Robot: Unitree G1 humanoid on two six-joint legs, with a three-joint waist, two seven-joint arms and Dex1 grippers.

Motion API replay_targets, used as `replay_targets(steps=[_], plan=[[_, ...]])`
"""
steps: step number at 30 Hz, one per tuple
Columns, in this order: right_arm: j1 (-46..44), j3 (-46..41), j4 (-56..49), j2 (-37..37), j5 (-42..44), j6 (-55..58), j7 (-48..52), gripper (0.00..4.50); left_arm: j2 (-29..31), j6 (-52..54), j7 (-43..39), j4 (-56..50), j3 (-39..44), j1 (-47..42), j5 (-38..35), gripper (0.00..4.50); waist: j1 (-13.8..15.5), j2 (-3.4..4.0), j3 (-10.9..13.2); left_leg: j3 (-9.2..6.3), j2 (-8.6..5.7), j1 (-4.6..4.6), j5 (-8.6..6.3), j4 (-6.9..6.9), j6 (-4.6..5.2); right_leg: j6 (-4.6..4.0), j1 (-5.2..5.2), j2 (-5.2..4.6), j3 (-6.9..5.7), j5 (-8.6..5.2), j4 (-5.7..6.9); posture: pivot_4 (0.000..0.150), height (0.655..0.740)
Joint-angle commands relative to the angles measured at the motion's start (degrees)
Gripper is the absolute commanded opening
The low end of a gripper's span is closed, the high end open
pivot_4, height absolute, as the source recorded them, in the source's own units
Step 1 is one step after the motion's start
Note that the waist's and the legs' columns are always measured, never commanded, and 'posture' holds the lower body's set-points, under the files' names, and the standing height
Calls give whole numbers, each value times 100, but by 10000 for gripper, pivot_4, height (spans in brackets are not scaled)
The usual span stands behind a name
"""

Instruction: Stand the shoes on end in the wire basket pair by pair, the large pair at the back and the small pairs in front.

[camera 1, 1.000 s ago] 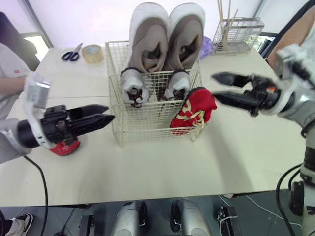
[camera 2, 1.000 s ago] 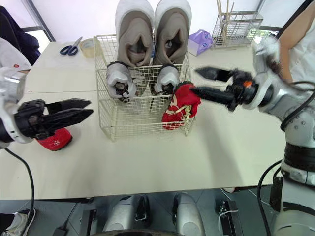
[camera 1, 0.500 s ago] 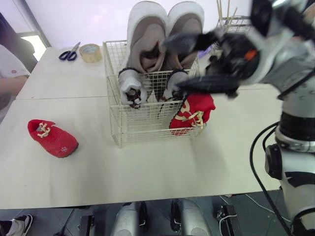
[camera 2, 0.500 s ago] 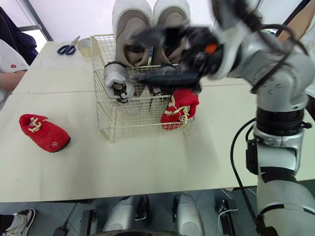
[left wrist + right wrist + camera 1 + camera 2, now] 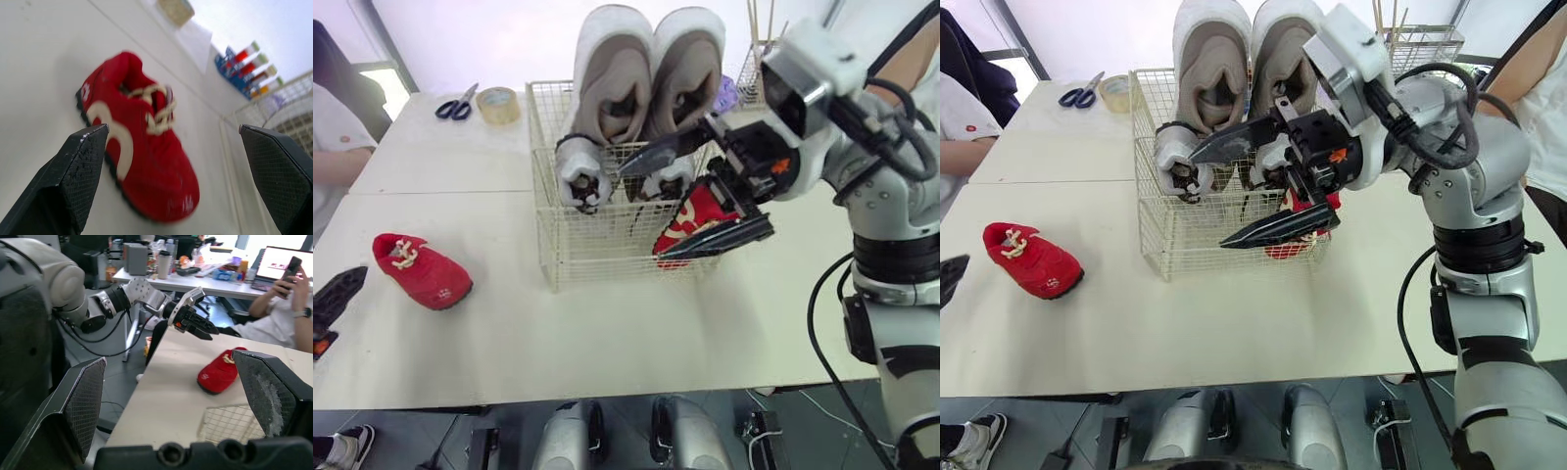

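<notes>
The wire basket [image 5: 558, 250] holds a large beige pair [image 5: 612, 83] upright at the back and a small grey pair [image 5: 579, 176] in front of it. One red shoe [image 5: 697, 213] stands at the basket's front right corner; whether it is inside the wire I cannot tell. My right gripper [image 5: 639, 213] is open in front of the basket, with its lower finger crossing that shoe. The other red shoe [image 5: 421, 272] lies flat on the table at the left. My left gripper [image 5: 171, 129] is open just short of it, at the table's left edge.
Scissors [image 5: 457, 105] and a tape roll [image 5: 497, 105] lie at the back left. A second wire rack [image 5: 1415, 49] stands at the back right. A person [image 5: 333, 137] sits at the left, and another person's arm [image 5: 1538, 69] shows at the right.
My right arm swung left from the table's right side across the basket front and stayed open. My left arm drew back to the left edge, uncovering the red shoe on the table.
</notes>
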Motion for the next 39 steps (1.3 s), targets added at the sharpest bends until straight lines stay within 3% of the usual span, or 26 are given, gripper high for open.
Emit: replay_targets(steps=[1, 9, 10, 12, 19, 28, 34, 39], plan=[[-67, -158, -75, -78, -33, -12, -48, 45000, 235, -197, -87, 505, -297, -327, 307, 44402, -27, -1, 0, 2, 0, -1, -1, -2, 1, 7, 0, 0, 0, 4, -1, 1500, 7400], [12, -474, -321, -803, 46, 364, -119, 45000, 326, -266, -45, 1520, -801, -1194, 791, 44402, -3, -1, 0, 10, -1, -5, -2, -4, 3, 12, -8, -6, -1, 7, -2, 1500, 7400], [34, -497, -350, -882, 33, 387, -146, 45000, 338, -289, -57, 1572, -846, -1256, 862, 42125, -3, -2, 0, 10, -2, -5, -2, -4, 4, 10, -9, -8, -1, 6, -3, 1500, 7400], [75, -544, -405, -971, 33, 431, -222, 45000, 353, -343, -71, 1665, -930, -1384, 992, 36984, -6, -2, 0, 11, -4, -5, -4, -4, 6, 8, -9, -13, -3, 5, -4, 1500, 7400], [136, -559, -566, -914, 70, 535, -487, 45000, 438, -385, -158, 1891, -998, -1678, 1265, 3022, -28, -2, 0, 17, -4, -6, -3, -14, 5, 14, -7, -30, -19, 9, -2, 1500, 7400], [92, -536, -342, -866, -40, 438, -565, 45000, 613, -194, -233, 1023, -221, -1216, 884, 3022, -32, -4, 2, 22, -5, -6, -3, -20, 5, 14, -7, -33, -20, 9, -3, 1500, 7400], [2, -855, 67, -979, -17, 475, -733, 45000, 648, -586, 89, -1771, 209, -1386, 136, 3022, 36, -20, 7, 20, -15, -6, -3, -19, 5, -3, -11, -48, -25, -1, -11, 1500, 7400], [-137, -689, 351, -772, -180, 355, -782, 45000, 463, -1091, 1221, -3914, -582, -1863, -756, 3022, -10, -9, 6, 22, -47, -6, -4, -19, 9, 15, 19, -77, -22, 10, -12, 1500, 7400]])
